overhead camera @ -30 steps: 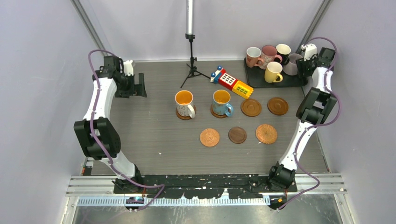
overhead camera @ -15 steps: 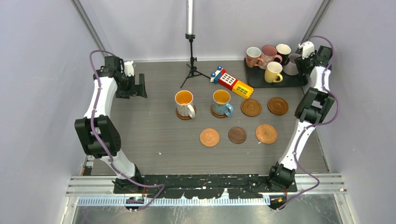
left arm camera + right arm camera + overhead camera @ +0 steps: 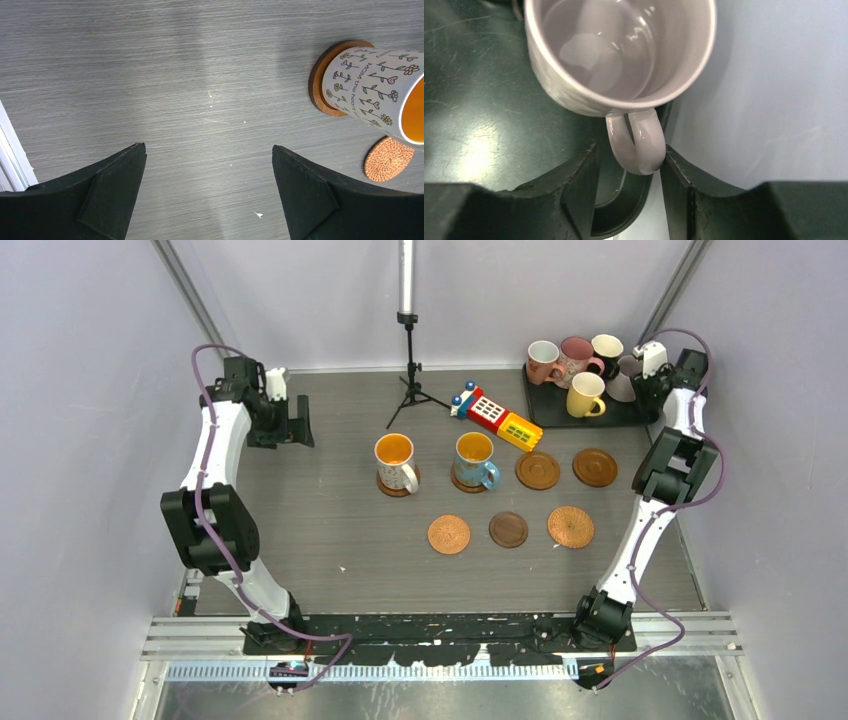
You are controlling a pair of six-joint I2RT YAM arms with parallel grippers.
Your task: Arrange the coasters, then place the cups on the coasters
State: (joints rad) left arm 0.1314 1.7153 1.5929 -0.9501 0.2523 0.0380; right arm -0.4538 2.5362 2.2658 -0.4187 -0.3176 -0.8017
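Note:
In the right wrist view my right gripper (image 3: 631, 146) is open, its jaws closely flanking the handle of the lavender-grey cup (image 3: 619, 50); the right pad touches the handle and a slim gap remains on the left. That cup (image 3: 627, 378) stands on the black tray (image 3: 555, 416) with a yellow cup (image 3: 585, 394), two pink cups (image 3: 543, 361) and a black cup (image 3: 606, 348). A white patterned cup (image 3: 396, 462) and a blue cup (image 3: 475, 460) each sit on a coaster. Several bare coasters (image 3: 538, 470) lie right of them. My left gripper (image 3: 300, 425) hangs open at the far left.
A red-yellow toy block (image 3: 495, 417) lies between the blue cup and the tray. A small tripod (image 3: 410, 380) stands at the back centre. In the left wrist view the patterned cup (image 3: 372, 97) and a woven coaster (image 3: 389, 159) lie right of the open fingers.
My right gripper has stayed at the tray's right end and its jaws have narrowed around the lavender-grey cup's handle. The left arm has barely shifted.

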